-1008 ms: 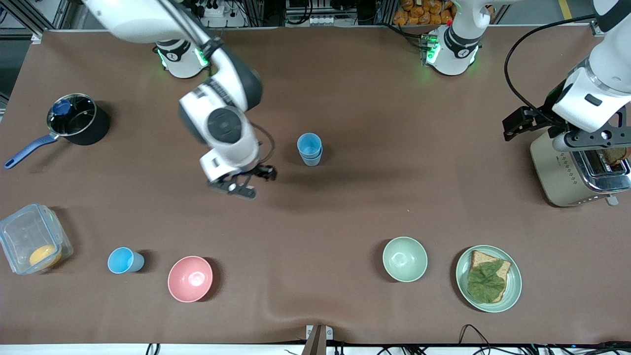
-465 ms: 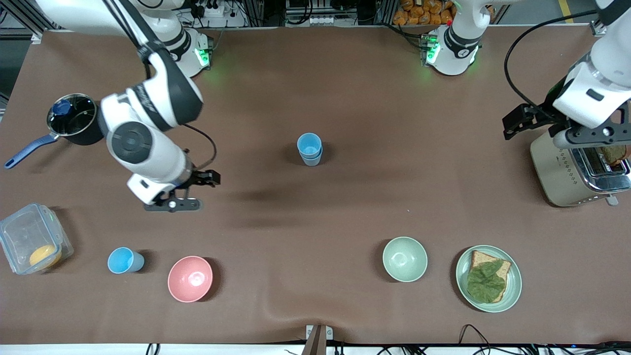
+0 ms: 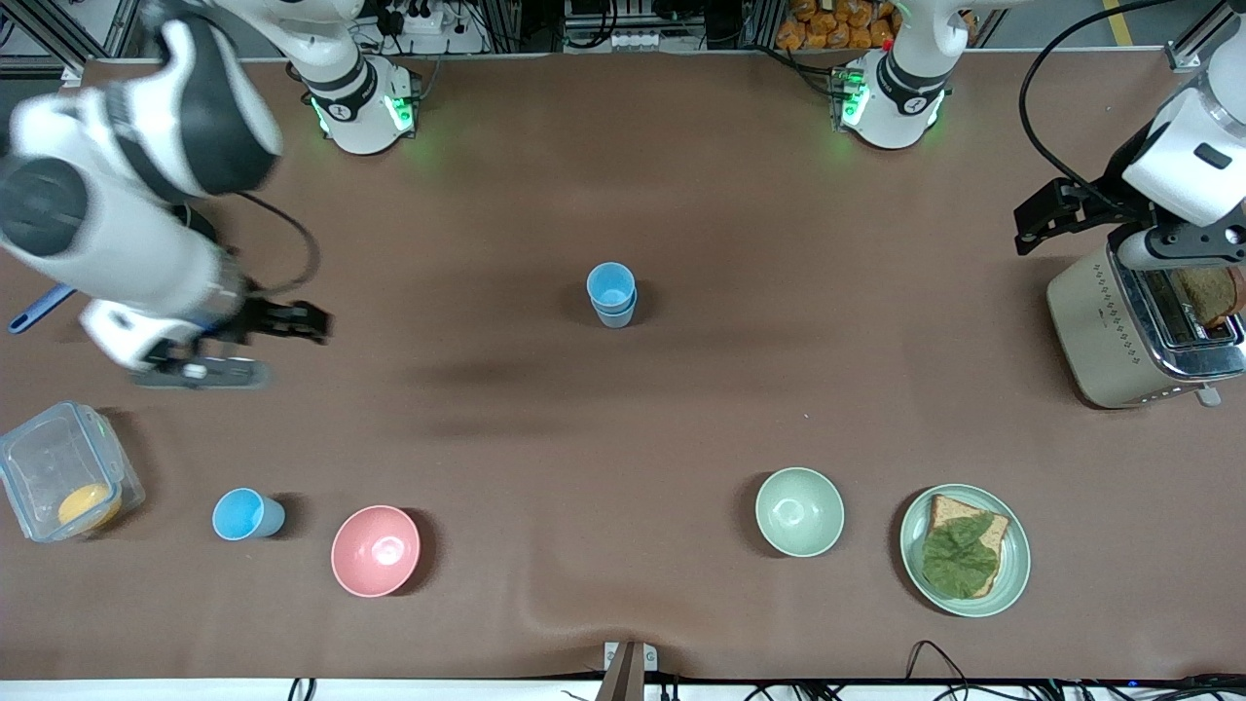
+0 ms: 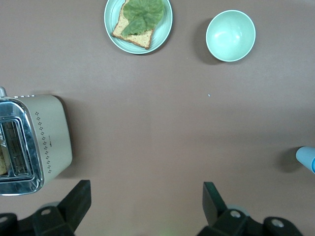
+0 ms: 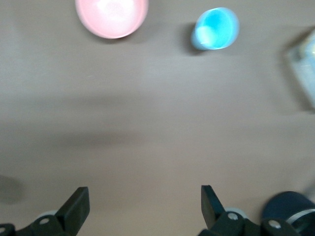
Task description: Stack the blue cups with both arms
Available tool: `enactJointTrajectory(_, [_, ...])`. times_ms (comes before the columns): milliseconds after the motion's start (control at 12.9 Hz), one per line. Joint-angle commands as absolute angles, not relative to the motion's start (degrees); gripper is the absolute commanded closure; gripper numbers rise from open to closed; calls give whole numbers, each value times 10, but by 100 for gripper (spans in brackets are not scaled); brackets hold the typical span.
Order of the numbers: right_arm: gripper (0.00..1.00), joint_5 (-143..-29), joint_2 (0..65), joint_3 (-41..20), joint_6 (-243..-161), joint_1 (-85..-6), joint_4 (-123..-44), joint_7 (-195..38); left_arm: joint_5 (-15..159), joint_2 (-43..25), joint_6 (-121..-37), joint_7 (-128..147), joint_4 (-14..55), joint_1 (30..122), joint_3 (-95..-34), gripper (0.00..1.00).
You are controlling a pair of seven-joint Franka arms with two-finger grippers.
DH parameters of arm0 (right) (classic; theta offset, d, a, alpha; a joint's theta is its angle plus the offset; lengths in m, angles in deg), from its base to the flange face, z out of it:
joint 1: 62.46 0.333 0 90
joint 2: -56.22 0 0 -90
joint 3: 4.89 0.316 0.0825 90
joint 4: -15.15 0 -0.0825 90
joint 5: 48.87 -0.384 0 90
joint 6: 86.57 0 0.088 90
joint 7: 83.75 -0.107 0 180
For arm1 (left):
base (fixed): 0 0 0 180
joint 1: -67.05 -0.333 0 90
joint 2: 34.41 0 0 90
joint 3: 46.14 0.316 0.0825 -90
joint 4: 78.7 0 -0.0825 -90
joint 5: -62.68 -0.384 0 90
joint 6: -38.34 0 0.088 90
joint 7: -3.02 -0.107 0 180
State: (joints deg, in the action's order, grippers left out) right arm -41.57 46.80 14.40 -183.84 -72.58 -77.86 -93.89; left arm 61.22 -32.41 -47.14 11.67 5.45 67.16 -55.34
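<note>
Two blue cups (image 3: 611,294) stand nested in one stack at the table's middle; an edge of the stack shows in the left wrist view (image 4: 307,158). A third, sky-blue cup (image 3: 245,514) stands alone beside the pink bowl (image 3: 376,550), and it shows in the right wrist view (image 5: 215,28). My right gripper (image 3: 292,322) is open and empty in the air over bare table toward the right arm's end, and the right wrist view (image 5: 142,196) shows its fingers wide apart. My left gripper (image 3: 1056,212) is open and empty up beside the toaster (image 3: 1134,336), with its fingers apart in the left wrist view (image 4: 146,189).
A pale green bowl (image 3: 799,511) and a plate with bread and lettuce (image 3: 1012,560) lie near the front camera. A clear box (image 3: 39,458) sits at the right arm's end. A dark pot is mostly hidden by the right arm, with only its handle (image 3: 34,307) showing.
My right arm has swung away from the stacked cups toward the right arm's end of the table, gripper empty. My left gripper has shifted slightly toward its own end, by the toaster.
</note>
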Motion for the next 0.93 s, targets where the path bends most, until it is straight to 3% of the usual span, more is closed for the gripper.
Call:
enactJointTrajectory(0, [0, -450, 506, 76, -1819, -725, -787, -857, 614, -325, -461, 80, 47, 660, -548, 0])
enactJointTrajectory(155, [0, -538, 527, -41, -1793, -666, -787, -839, 614, -325, -461, 79, 47, 660, -548, 0])
enactJointTrajectory(233, [0, -541, 536, -68, -1781, -652, -787, -837, 614, -325, -461, 79, 47, 660, -548, 0])
enactJointTrajectory(853, [0, -494, 570, -69, -1777, -650, -777, -829, 614, -326, -461, 75, 47, 658, -547, 0])
